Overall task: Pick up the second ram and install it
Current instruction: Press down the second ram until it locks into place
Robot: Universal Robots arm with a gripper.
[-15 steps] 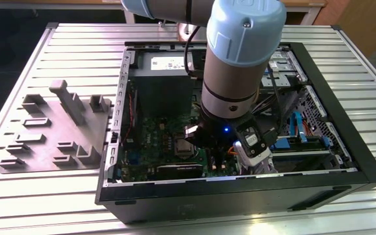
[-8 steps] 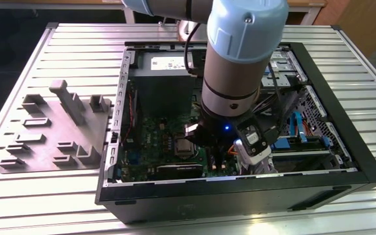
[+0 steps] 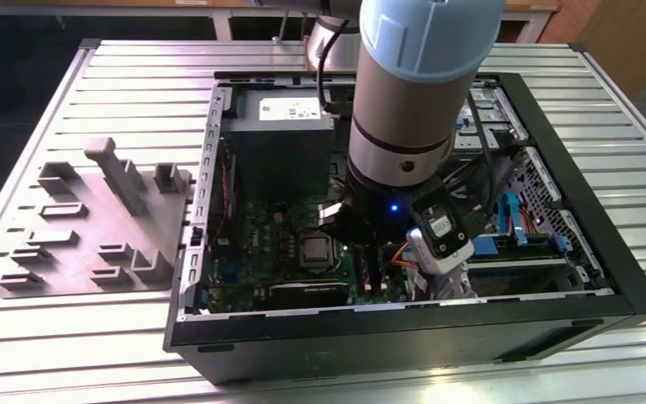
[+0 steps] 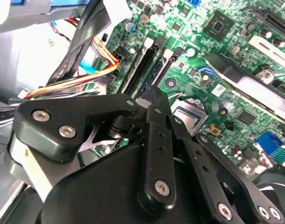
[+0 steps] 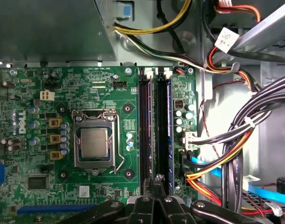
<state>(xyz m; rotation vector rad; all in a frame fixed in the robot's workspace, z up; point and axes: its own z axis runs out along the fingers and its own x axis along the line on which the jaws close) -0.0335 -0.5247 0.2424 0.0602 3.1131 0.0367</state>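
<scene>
The arm's thick wrist blocks the middle of the open computer case (image 3: 205, 210) in the exterior view. The gripper (image 5: 157, 179) hangs just over the motherboard (image 5: 100, 79), fingertips pinched together, holding nothing. The second ram (image 5: 169, 121) stands in its slot, half lost in shadow between the black rails.

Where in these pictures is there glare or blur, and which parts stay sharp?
Exterior view: glare on the metal table near the case. Second wrist view: gripper linkage soft, close to the lens. First wrist view: motherboard evenly lit and sharp.
</scene>
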